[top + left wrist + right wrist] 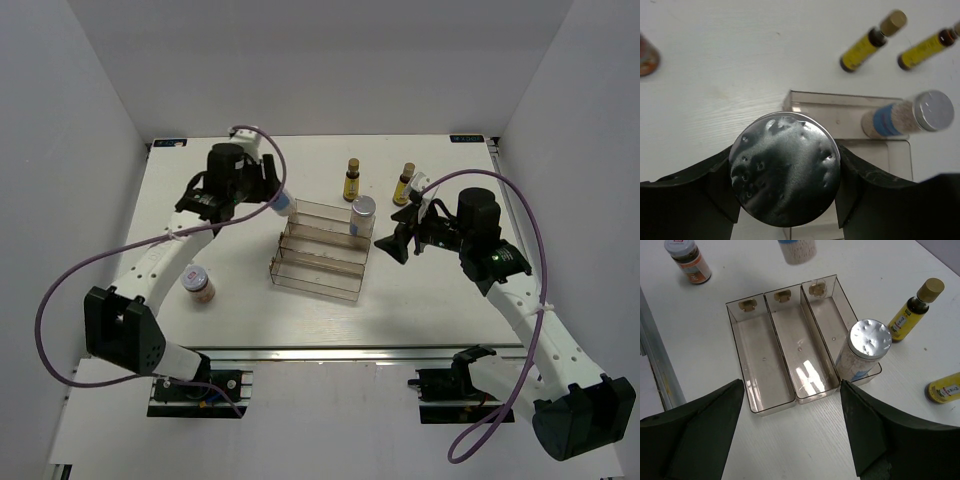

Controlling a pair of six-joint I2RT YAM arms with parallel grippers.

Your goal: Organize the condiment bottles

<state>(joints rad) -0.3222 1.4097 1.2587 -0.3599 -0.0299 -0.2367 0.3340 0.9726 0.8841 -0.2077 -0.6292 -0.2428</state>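
A: What's the robot built like?
B: White tubular links (160, 262), a black cylindrical motor housing (228, 165) behind the left pincer (785, 175), a purple cable (40, 315) trailing back from it.
A: The right pincer (792, 440)?
B: Same; broad matte-black wedge fingers (695, 440).

A white-painted wooden table (420, 290) with faint grain fills the middle of the top view. Plain pale grey panel walls close it in on three sides: a back wall (320, 60) across the top of the frame, a left wall (60, 150) and a right wall (590, 120) slanting down the edges. A silver metal rail (330, 355) runs along the table's near edge, and it also shows at the left of the right wrist view. Small dark labels (165, 143) sit at the far corners. The light is even and soft, and shadows on the tabletop are faint.
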